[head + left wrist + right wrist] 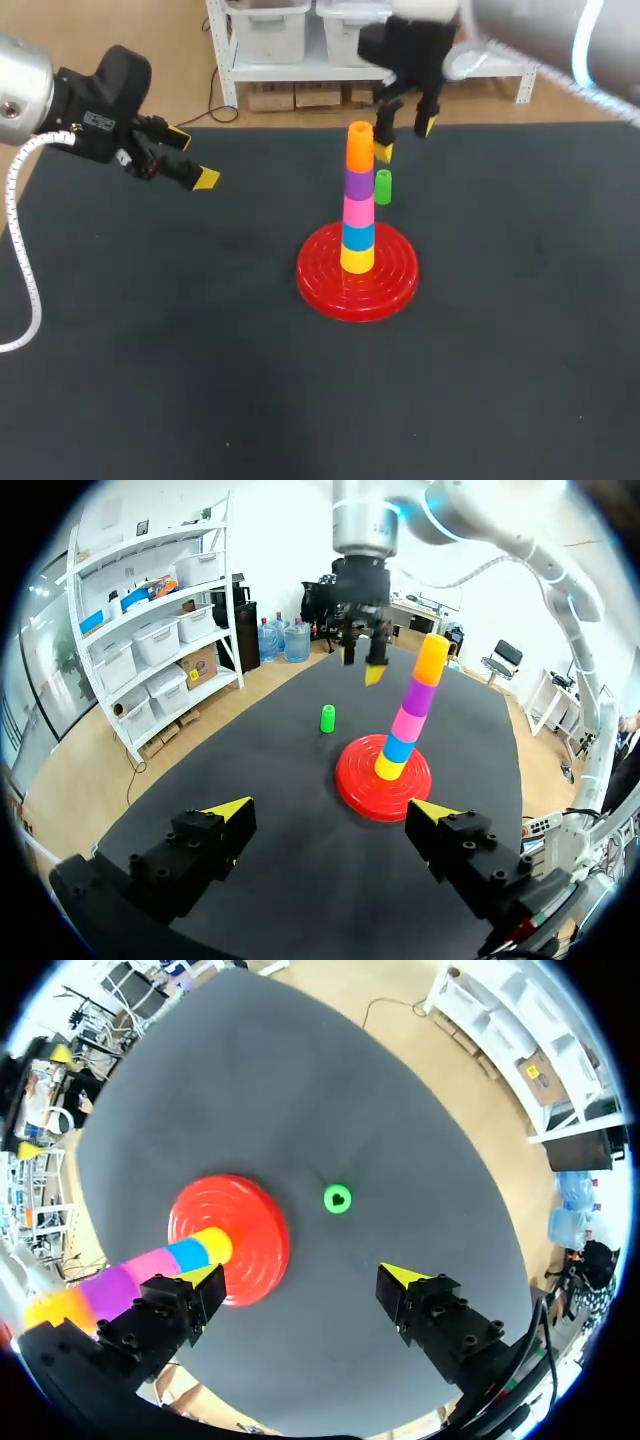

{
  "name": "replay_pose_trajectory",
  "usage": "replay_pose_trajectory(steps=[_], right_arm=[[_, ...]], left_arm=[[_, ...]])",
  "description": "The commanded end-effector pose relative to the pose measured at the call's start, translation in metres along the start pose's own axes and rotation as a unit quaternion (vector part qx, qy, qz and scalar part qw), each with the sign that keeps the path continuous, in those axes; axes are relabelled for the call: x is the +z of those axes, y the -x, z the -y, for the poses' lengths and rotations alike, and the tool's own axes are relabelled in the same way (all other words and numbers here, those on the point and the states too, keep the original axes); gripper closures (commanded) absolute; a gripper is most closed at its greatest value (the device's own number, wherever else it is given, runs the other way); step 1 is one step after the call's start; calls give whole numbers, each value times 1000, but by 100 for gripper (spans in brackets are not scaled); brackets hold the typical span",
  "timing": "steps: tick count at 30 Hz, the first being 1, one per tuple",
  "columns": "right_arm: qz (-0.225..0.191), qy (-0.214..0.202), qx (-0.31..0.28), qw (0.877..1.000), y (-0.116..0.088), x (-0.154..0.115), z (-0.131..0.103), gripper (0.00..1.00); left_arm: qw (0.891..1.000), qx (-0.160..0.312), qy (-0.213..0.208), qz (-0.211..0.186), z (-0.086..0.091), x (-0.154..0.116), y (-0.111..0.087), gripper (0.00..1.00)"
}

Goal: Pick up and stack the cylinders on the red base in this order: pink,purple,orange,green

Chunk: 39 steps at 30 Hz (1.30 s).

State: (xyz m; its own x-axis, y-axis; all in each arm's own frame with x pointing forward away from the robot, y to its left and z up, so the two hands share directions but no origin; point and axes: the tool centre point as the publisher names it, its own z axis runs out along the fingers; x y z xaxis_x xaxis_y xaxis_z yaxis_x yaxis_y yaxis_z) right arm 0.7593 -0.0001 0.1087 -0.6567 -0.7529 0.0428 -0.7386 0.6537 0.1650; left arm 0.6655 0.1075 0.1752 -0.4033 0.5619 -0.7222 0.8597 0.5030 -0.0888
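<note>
Wide dark tabletop (pixel 150 350) surrounds the red base (pixel 320 285), which carries a stack (pixel 358 200) topped by orange. The green cylinder (pixel 382 187) stands just beyond it toward the far edge, under my right jaws, open and empty. My left jaws hang open, well apart.
</note>
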Motion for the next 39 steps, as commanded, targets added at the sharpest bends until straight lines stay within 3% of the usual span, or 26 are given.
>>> replay_pose_trajectory(steps=[1,16,39], right_arm=[[-45,1,1,999,23,20,8,0],[-57,-4,5,998,30,51,27,0],[-61,-30,-4,998,48,72,37,0]], left_arm=[[1000,1,-1,2,-1,0,-1,0],[1000,1,-1,2,-1,0,-1,0],[1000,1,-1,2,-1,0,-1,0]])
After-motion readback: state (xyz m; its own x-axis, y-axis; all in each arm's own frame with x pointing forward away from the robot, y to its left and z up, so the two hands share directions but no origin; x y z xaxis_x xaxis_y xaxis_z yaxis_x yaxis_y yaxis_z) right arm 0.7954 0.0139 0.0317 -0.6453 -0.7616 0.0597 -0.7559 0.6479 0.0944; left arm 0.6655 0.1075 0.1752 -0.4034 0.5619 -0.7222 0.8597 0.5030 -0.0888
